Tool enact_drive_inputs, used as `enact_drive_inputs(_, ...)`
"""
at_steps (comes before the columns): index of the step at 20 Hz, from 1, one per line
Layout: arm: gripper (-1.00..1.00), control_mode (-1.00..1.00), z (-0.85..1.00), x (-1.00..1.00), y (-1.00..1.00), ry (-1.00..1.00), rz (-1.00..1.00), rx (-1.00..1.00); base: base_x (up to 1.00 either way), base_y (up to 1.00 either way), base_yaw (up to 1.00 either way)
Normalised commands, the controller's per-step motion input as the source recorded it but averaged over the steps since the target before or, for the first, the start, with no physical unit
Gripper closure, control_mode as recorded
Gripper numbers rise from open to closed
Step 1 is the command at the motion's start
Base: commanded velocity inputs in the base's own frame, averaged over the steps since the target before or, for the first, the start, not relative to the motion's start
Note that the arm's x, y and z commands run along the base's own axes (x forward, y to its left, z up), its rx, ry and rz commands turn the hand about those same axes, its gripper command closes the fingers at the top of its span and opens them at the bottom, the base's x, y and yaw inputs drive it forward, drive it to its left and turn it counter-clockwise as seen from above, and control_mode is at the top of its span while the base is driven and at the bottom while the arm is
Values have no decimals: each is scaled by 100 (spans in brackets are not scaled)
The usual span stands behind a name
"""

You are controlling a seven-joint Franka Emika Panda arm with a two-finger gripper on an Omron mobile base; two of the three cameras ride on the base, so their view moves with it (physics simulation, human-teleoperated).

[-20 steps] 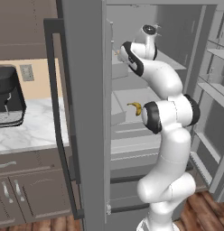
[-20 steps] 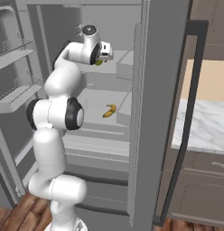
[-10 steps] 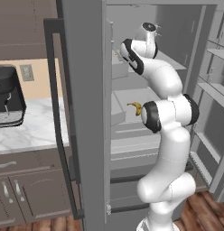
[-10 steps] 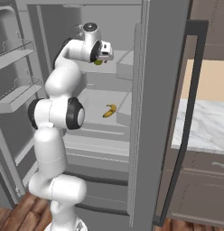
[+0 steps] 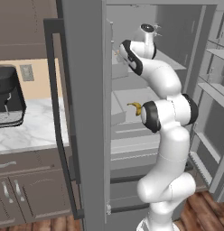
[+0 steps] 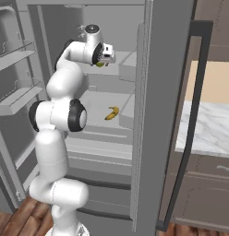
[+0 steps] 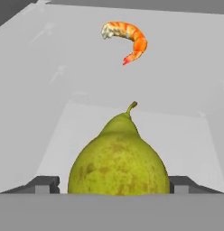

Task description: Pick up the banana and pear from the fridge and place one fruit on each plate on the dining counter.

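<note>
As seen from the hand, pear (image 7: 119,158) upright, stem up

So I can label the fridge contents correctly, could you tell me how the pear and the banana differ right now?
The pear is yellow-green and rounded, standing stem-up between the fingers of the gripper; the banana is long, curved, yellow, lying flat and untouched. The pear sits on a higher shelf than the banana. Both are inside the fridge.
</note>
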Motion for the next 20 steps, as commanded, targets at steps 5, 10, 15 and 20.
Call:
enact_drive_inputs(5,100,-100,-20,5,2,-5,0,0,0,0,0)
enact_drive_inputs(10,100,-100,-4,0,0,-7,1,0,0,0,0)
enact_drive_inputs(15,100,-100,6,-52,0,-10,0,0,0,0,0)
enact_drive_inputs(20,100,-100,37,-100,-2,-2,0,5,0,0,0)
